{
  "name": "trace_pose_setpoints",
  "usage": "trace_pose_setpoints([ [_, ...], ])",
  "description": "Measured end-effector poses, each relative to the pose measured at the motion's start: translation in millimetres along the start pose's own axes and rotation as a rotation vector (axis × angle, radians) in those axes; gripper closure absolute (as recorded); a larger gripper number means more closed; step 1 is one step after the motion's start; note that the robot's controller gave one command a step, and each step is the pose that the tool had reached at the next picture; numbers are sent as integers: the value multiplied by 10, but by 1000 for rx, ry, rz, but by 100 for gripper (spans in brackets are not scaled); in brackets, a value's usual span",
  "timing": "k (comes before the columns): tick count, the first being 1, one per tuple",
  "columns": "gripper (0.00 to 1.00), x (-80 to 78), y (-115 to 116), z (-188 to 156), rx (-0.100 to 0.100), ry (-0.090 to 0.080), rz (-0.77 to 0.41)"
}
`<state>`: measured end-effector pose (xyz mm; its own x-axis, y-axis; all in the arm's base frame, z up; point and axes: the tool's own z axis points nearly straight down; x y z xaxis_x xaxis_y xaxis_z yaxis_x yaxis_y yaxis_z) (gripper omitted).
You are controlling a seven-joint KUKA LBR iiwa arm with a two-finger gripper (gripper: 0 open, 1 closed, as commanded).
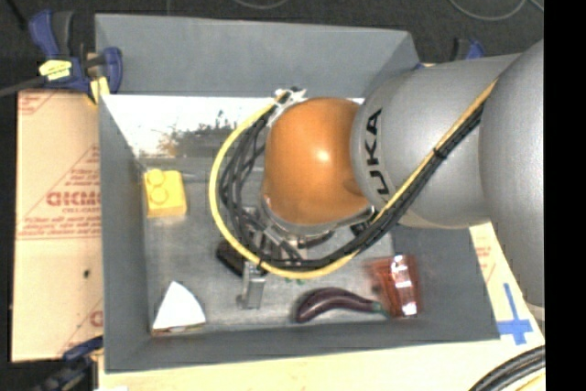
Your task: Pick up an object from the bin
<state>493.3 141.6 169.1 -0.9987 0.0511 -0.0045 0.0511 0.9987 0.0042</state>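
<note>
A: Near side of the bin (pixel 124 243) first. What's there?

B: L to R along the near wall: white wedge (pixel 179 307) in the near-left corner, then a dark purple aubergine toy (pixel 337 302) lying flat. A red see-through piece (pixel 396 286) sits just right of it. Touching or not, can't tell.

A: And the hand?

B: Hand (pixel 252 284) is low, btwn wedge and aubergine, a bit farther in than both, over what looks like bare floor. The orange wrist cover (pixel 307 160) and cables (pixel 220 179) hide most of it, so apart or together: can't tell. Nothing seen in it.

A: Farther back?

B: Yellow block (pixel 165 194), two studs on top, left side, well apart from the hand.

A: Which step, then?

B: My guess is pre-grasp: hand down in the bin, no pick made yet.

A: Next move needs?

B: Prob. a sideways shift to centre on one item; wedge and aubergine are nearest. For the aubergine, grip across its narrow body. The wedge has sloped faces and may slip. Then clamp and lift straight up, clear of the near wall.
</note>
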Motion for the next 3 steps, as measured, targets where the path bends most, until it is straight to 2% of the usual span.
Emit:
trace_pose_setpoints([
  [1,0,-30,-138,489,2,0,72],
  [2,0,-57,-319,697,2,6,8],
  [3,100,-437,-692,975,-1,-6,146],
])
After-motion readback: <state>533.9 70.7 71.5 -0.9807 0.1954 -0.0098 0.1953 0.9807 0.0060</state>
